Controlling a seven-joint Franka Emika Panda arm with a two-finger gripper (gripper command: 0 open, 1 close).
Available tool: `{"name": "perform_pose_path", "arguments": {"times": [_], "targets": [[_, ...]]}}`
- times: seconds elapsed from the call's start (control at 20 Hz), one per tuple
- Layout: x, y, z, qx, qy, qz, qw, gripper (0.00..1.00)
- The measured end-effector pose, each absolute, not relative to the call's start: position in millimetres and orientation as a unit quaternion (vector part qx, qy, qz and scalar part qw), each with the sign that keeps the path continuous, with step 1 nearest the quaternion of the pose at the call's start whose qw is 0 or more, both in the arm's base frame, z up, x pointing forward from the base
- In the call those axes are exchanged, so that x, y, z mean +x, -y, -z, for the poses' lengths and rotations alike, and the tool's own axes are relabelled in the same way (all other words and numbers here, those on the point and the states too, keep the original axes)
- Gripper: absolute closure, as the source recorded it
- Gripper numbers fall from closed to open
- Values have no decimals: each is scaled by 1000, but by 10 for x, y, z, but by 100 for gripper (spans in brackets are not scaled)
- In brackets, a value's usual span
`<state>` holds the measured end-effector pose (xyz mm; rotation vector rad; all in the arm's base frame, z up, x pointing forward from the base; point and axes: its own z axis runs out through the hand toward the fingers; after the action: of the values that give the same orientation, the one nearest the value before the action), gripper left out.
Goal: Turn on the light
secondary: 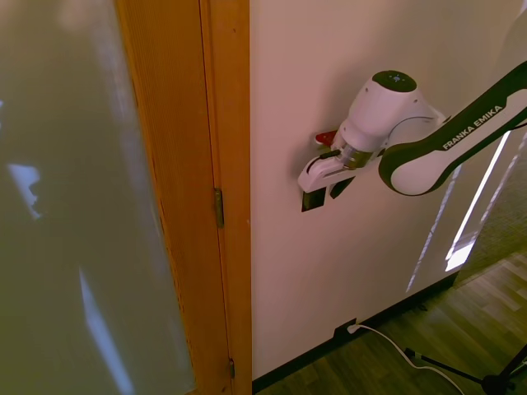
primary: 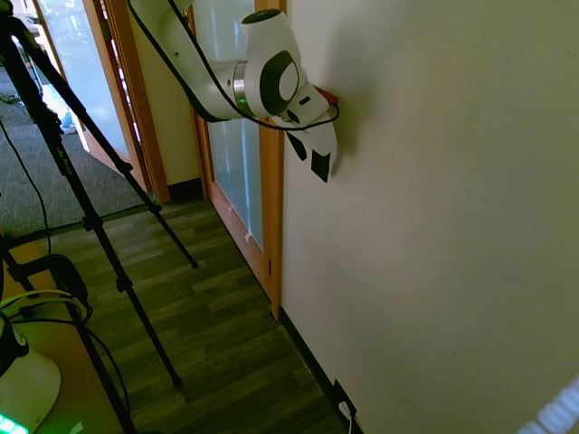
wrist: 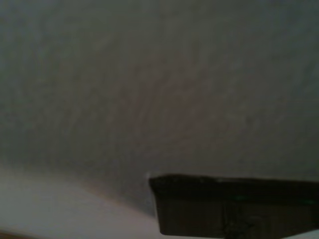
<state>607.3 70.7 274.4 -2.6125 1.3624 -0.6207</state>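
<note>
No lamp shows in any view. The light's switch, a small black wall plate [secondary: 309, 205], sits on the cream wall just right of the wooden door frame, and only its lower part shows under the white hand. In the wrist view the black plate [wrist: 234, 206] fills the lower right, very close and blurred. My gripper [primary: 308, 155] is pressed up against the wall at the plate, seen also in the second exterior view as the gripper [secondary: 324, 193]. Its two dark fingers stand apart, so it is open and holds nothing.
A wooden door frame [secondary: 224, 164] with a frosted glass door [primary: 233, 154] borders the wall right beside the switch. Low on the wall sits a black outlet plate with a white plug [secondary: 347, 331], its cable running over the dark wood floor [primary: 217, 316].
</note>
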Motion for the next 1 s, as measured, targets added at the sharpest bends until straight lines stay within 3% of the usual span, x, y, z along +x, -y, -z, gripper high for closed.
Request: {"name": "perform_pose_path", "arguments": {"times": [1.0], "targets": [[6160,-740,-2723,-861,-468,191,62,100]]}}
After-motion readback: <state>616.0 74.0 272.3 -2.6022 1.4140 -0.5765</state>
